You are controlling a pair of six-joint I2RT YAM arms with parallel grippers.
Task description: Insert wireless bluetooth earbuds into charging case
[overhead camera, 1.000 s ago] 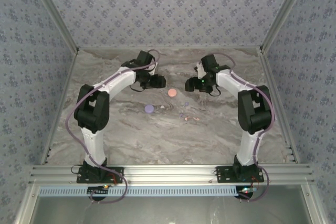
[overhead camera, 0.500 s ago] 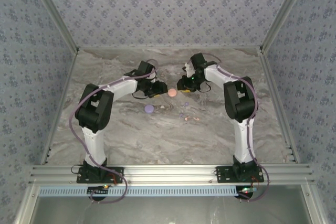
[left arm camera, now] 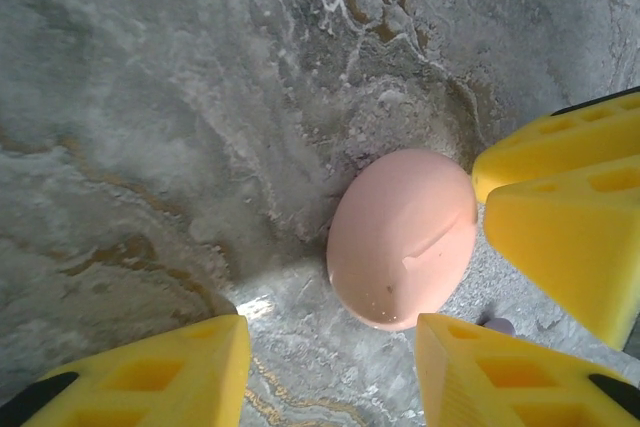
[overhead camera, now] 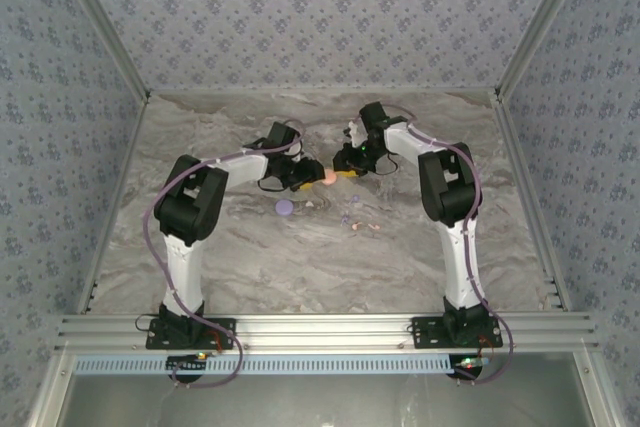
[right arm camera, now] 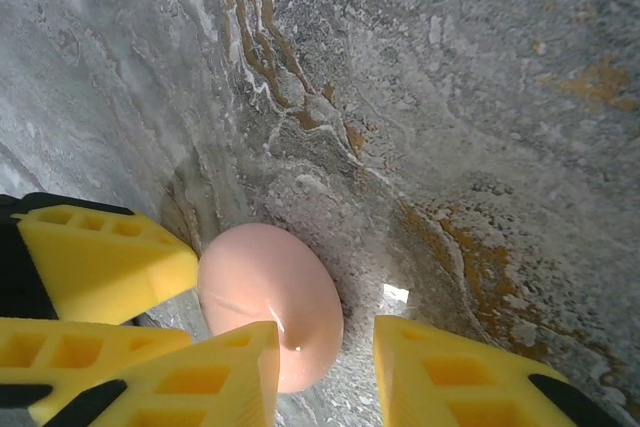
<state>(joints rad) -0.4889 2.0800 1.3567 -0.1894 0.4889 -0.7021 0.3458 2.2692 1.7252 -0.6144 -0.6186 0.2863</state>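
The pink charging case (overhead camera: pixel 328 178) lies closed on the marble, and both grippers meet over it. My left gripper (overhead camera: pixel 306 176) is on its left and my right gripper (overhead camera: pixel 346 168) on its right. In the left wrist view, the case (left arm camera: pixel 400 237) lies just beyond my left gripper (left arm camera: pixel 330 332), which is open over bare marble. In the right wrist view, my right gripper (right arm camera: pixel 325 342) is open, its left finger (right arm camera: pixel 205 377) overlapping the case's (right arm camera: pixel 265 292) near edge. The earbuds (overhead camera: pixel 352 225) are tiny lilac and pinkish specks nearer the arms.
A round lilac case (overhead camera: pixel 284 207) lies in front of the left gripper, with a small white fleck (overhead camera: pixel 308 205) beside it. The other arm's yellow fingers (left arm camera: pixel 560 197) crowd the right of the left wrist view. Patterned walls and metal rails (overhead camera: pixel 520 57) enclose the table.
Both grippers have moved inward to the pink case from either side, and both sets of jaws have narrowed. The case and specks have not moved.
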